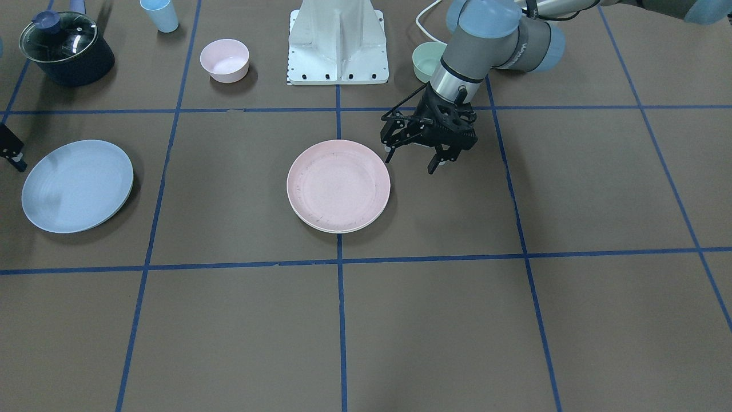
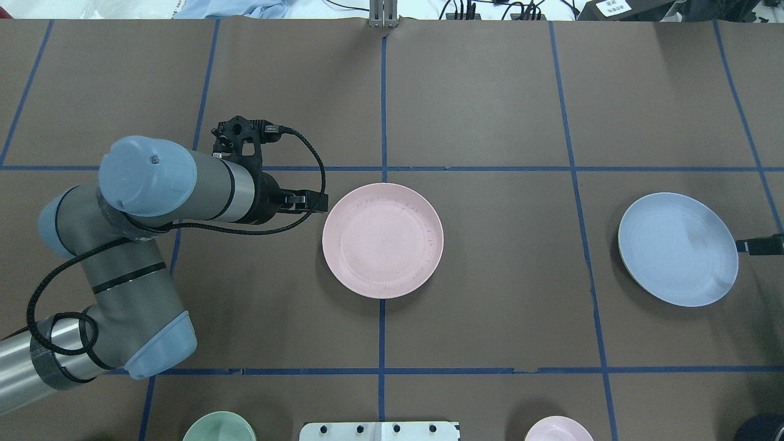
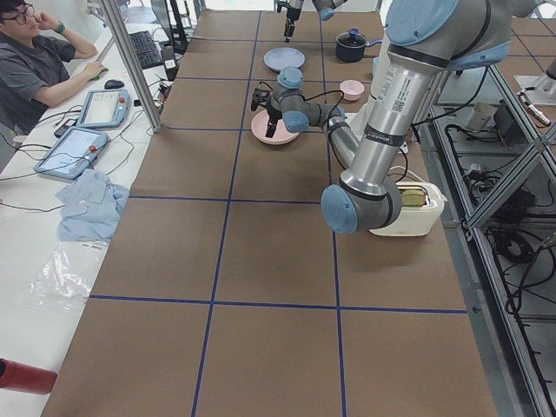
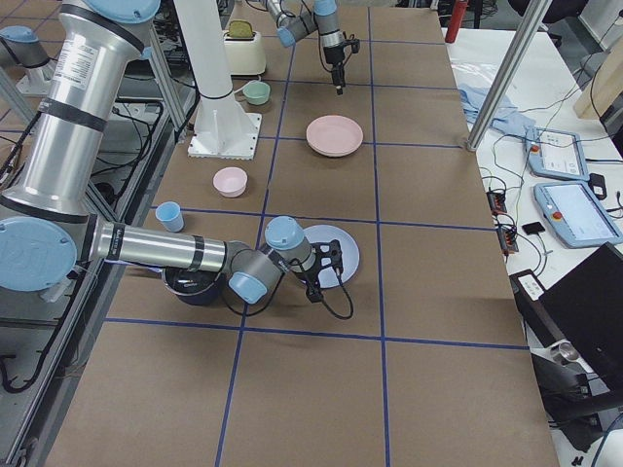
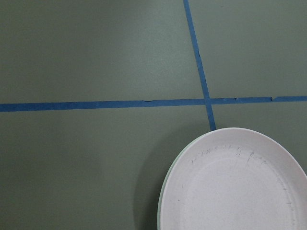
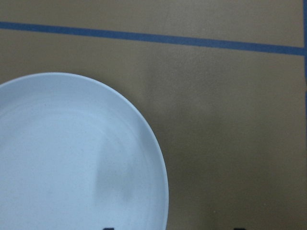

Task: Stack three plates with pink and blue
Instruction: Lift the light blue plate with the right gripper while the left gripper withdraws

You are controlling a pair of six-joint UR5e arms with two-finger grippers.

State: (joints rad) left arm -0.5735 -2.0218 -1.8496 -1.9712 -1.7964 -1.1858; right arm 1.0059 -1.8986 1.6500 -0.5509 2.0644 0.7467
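The pink plate [image 1: 338, 183] lies at the table's middle on top of the cream plate [image 1: 337, 230], of which only a thin rim shows; the pair also shows in the overhead view [image 2: 383, 240]. My left gripper [image 1: 410, 160] is open and empty, just beside the pink plate's rim on my left side [image 2: 306, 199]. The blue plate [image 1: 77, 186] lies alone far to my right [image 2: 677, 248]. My right gripper [image 2: 759, 246] is open at its outer rim. In the right wrist view the plate [image 6: 72, 158] fills the left, with the rim between two dark fingertips.
Near the robot base [image 1: 338, 43] stand a small pink bowl [image 1: 225, 60], a green bowl [image 1: 428, 62], a light blue cup [image 1: 160, 14] and a dark pot with a glass lid [image 1: 66, 48]. A toaster [image 3: 404, 204] stands at my left. An operator [image 3: 35, 61] sits across the table.
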